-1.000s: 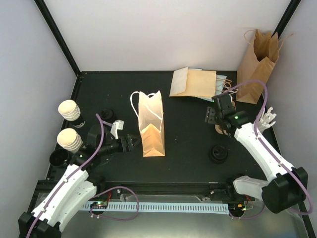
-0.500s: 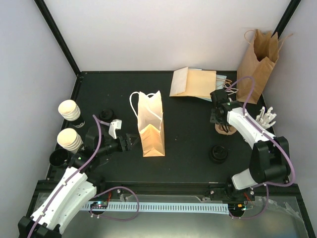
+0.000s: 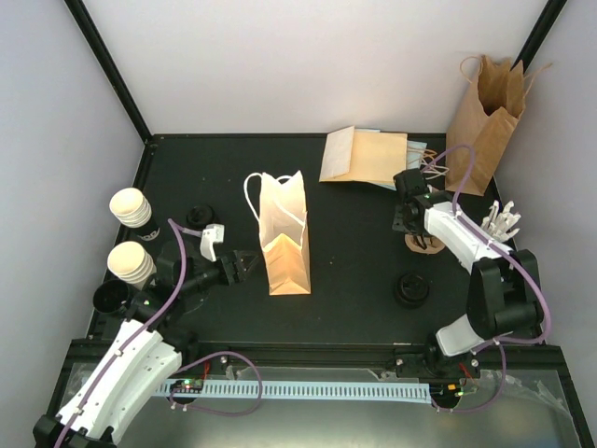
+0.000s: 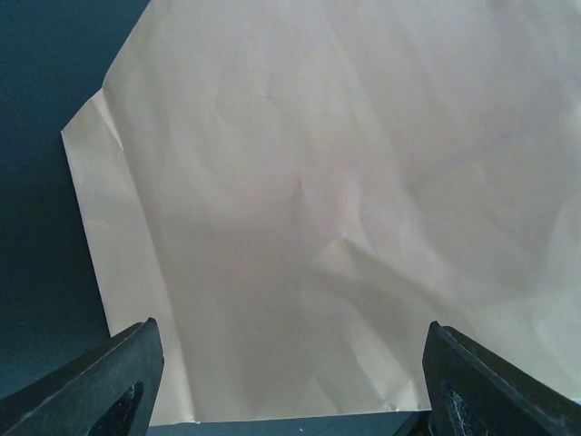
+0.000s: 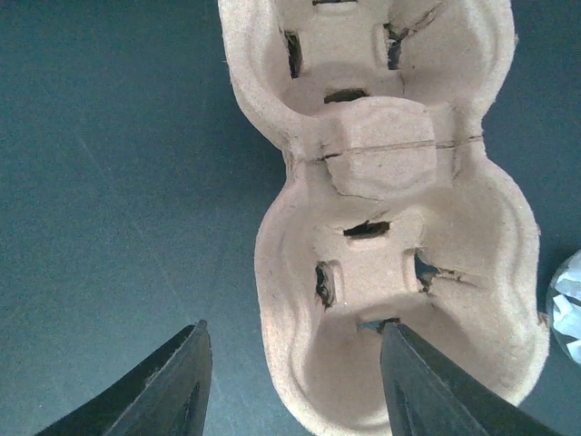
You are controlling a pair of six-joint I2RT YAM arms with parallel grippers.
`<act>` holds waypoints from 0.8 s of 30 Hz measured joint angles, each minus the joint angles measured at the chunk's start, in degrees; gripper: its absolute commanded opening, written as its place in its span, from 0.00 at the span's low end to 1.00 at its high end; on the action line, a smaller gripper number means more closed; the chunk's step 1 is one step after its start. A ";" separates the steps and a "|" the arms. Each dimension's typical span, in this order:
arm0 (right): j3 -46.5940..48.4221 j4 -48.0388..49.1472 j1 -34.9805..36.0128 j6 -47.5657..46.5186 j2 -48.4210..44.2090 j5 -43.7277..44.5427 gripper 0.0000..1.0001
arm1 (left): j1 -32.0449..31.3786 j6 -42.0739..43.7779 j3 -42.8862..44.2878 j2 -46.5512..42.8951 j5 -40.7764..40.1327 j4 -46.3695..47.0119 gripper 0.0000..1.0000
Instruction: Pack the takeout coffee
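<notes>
A tan kraft paper bag with white handles (image 3: 284, 238) stands upright, its top open, in the middle of the black surface (image 3: 354, 280). Well to the left of that bag, at the surface's edge, are two stacks of cream-white tapered paper cups (image 3: 131, 207) (no lid shows on either stack). One round black plastic lid (image 3: 199, 217) lies loose between the stacks and the bag. Another black lid (image 3: 410, 287) lies well to the bag's right.

The left gripper (image 3: 244, 264) sits just left of the bag's lower part, aimed at its side. Its jaws are spread wide with nothing between them, and the bag's creased face fills the left wrist view. Whether it touches the paper cannot be told.

The right gripper (image 3: 408, 221) is well to the right of the bag, pointing down over a brown moulded-pulp two-cup carrier (image 5: 390, 227). Its fingers (image 5: 172, 381) stand apart. One is over the bare surface beside the carrier and the other is over one of its wells. The carrier's rim lies between them but is not pinched.
</notes>
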 measured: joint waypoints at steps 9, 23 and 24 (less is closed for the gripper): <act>-0.04 1.16 0.02 -0.35 3.02 0.24 0.38 | 0.00 0.02 -0.04 0.13 -1.16 -0.02 0.81; 0.00 1.18 0.00 -1.46 5.53 0.22 0.30 | 0.00 0.04 -0.37 0.92 -1.22 0.00 0.80; 0.07 1.14 0.02 -1.53 5.70 0.22 0.30 | 0.00 0.04 -0.46 0.92 -1.22 0.00 0.80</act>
